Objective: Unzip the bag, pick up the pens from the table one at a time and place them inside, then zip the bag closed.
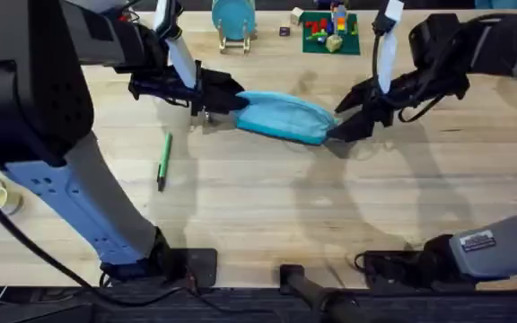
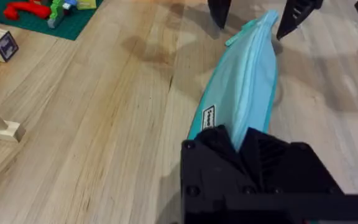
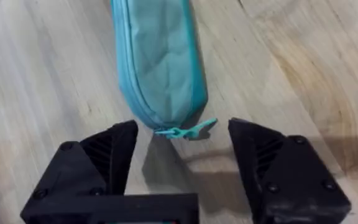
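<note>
— At mid-table (image 1: 267,206), where's the bag (image 1: 285,115)?

— Lying between both arms. The left gripper (image 2: 244,146) pinches one end; the right gripper (image 3: 182,152) stands spread around the zipper pull (image 3: 188,130). A green pen (image 1: 163,160) lies nearby.

Bag (image 1: 285,116): light blue-teal fabric, matching teal zip pull (image 3: 185,130), small white label with dark print (image 2: 209,117). Pen (image 1: 163,160): bright green, dark tip. Table (image 1: 267,215): pale wood, plank-strip grain; both grippers' fingers (image 3: 104,155) black.
</note>
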`<state>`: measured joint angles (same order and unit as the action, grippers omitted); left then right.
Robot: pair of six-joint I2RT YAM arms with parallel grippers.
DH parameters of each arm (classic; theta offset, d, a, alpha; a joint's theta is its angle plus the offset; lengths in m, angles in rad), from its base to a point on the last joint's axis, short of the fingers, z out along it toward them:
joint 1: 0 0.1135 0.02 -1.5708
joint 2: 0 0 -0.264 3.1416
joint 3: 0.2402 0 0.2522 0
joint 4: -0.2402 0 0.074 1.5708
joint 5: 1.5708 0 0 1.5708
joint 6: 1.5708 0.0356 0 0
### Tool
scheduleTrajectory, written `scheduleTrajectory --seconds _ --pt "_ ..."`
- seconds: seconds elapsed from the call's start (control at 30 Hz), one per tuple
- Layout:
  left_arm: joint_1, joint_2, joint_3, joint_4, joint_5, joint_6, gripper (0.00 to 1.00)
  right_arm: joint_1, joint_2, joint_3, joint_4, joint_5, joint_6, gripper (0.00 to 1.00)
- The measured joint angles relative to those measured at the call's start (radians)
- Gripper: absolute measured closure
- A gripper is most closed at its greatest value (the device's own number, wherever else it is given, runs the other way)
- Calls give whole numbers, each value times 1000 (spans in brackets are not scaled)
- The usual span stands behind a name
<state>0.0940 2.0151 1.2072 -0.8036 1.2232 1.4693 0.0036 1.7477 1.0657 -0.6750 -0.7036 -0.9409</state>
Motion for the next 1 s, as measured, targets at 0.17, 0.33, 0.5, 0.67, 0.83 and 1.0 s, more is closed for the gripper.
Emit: scheduleTrajectory --seconds 0.17,0.33,0.5,0.67,0.83,1.0 --pt "0 0 0 0 -1 0 958 0 0 0 -4 0 0 192" --pt "0 0 0 0 -1 0 958 0 0 0 -5 0 -2 241" --pt "0 0 0 1 -1 0 958 0 0 0 -11 -5 -3 611" --pt "0 0 0 6 -2 0 958 2 0 0 -15 -7 -3 963" --pt "0 0 0 7 -4 -2 958 2 0 0 -15 -7 -2 966" --pt "0 0 0 6 -4 -3 958 0 0 6 -44 0 -2 970"
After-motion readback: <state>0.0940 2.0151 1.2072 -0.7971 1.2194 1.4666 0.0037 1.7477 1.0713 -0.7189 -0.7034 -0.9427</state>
